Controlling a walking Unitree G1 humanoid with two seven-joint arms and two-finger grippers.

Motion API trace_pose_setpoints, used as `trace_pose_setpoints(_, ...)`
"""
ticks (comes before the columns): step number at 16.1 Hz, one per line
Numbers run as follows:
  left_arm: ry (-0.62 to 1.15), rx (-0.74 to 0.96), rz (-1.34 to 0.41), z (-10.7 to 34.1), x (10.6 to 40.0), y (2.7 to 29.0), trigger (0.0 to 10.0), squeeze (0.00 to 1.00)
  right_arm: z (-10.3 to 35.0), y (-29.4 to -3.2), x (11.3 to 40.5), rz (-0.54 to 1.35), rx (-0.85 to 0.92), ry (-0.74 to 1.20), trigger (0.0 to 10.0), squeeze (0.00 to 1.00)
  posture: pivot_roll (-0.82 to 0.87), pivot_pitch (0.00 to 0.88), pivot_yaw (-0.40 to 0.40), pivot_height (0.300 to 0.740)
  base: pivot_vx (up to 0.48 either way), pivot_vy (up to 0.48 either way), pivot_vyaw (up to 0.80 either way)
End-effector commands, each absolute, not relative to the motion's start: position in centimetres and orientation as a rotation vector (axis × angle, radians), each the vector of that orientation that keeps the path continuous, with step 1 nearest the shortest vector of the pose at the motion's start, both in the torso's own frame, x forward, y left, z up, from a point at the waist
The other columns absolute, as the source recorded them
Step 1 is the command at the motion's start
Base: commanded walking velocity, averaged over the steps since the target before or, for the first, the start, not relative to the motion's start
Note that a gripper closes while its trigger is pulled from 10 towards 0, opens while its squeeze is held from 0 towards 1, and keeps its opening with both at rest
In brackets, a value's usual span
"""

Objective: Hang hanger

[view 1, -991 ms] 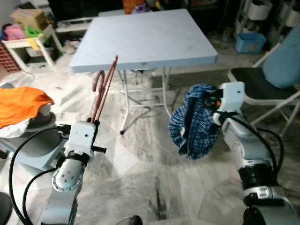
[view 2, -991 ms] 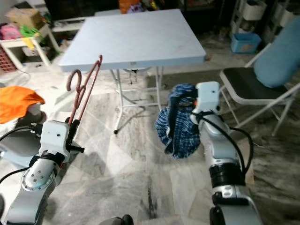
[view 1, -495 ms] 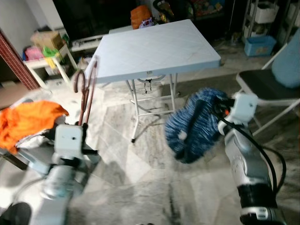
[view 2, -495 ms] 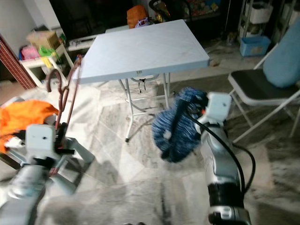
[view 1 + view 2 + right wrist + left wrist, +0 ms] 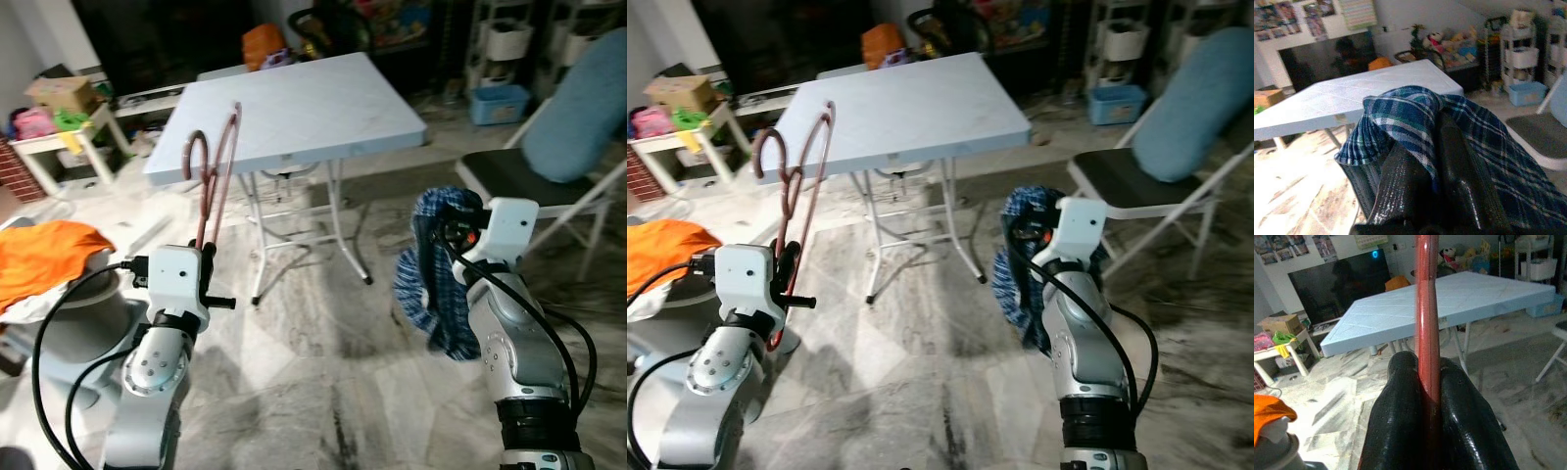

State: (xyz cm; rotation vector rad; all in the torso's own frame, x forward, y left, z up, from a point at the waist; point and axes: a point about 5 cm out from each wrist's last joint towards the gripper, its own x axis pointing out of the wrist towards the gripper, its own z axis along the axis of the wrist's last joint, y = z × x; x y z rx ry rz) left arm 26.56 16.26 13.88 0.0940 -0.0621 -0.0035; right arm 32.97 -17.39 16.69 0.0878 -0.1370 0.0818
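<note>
Left tool [image 5: 1429, 396], fingers clamped together on the lower bar of a reddish-brown wire hanger [image 5: 214, 186], holds it upright, hook uppermost, before the near edge of the pale blue folding tabletop [image 5: 294, 108]. Right tool [image 5: 1437, 161], fingers closed on a blue plaid cloth [image 5: 438, 274], carries it hanging above the grey marble floor [image 5: 323, 392]. An orange garment [image 5: 39, 250] lies at the left; a folding chair [image 5: 1136, 186] stands at the right. Compared with half a second earlier, the cloth looks narrower.
</note>
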Motion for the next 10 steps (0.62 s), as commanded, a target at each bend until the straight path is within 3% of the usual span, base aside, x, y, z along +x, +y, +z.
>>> trace_pose_setpoints(1,-0.074,0.097,0.037,14.0,26.2,17.1,10.0,0.00,18.0,-16.1,33.0,0.147,0.102,-0.179,10.0,0.00,-0.02,0.000,0.123,0.740,0.000,0.000,0.00)
trace_pose_setpoints(10,-0.119,0.110,0.087,15.3,26.4,19.1,10.0,0.00,18.2,-15.0,32.8,0.231,0.089,-0.172,10.0,0.00,-0.02,0.000,0.105,0.740,0.000,0.000,0.00)
